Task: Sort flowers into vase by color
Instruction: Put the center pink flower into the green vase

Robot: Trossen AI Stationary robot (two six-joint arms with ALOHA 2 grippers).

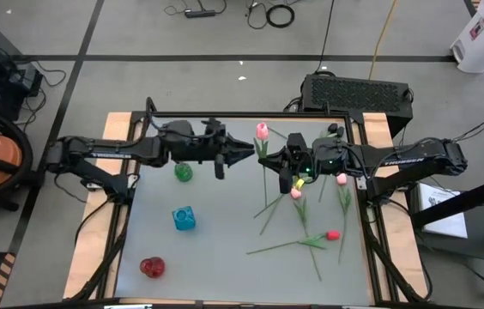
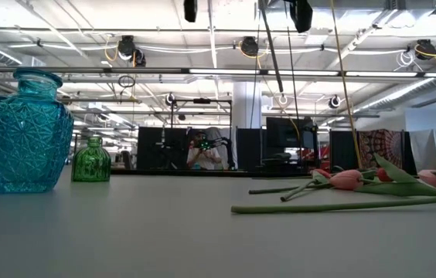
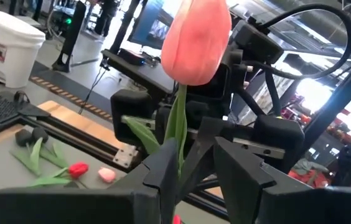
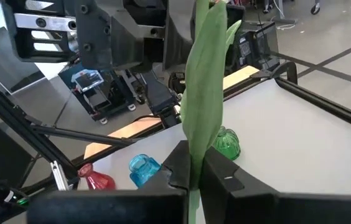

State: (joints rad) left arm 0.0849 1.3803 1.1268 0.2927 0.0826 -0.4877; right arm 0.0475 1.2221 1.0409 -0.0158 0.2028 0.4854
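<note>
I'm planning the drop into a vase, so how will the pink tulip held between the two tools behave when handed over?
The pink artificial tulip with a thin green stem probably stays fairly stiff: it stands upright above the right tool, shut on its stem. It looks light, and its top-heavy bud may sway. The left tool stands part open just short of the slim stem, which could twist when pinched.

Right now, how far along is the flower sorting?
Nothing looks sorted yet: none of the three vases shows a flower. In hand: right gripper shut on a pink tulip, with the part-open left gripper just short of its stem. Several tulips remain lying on the table.
</note>
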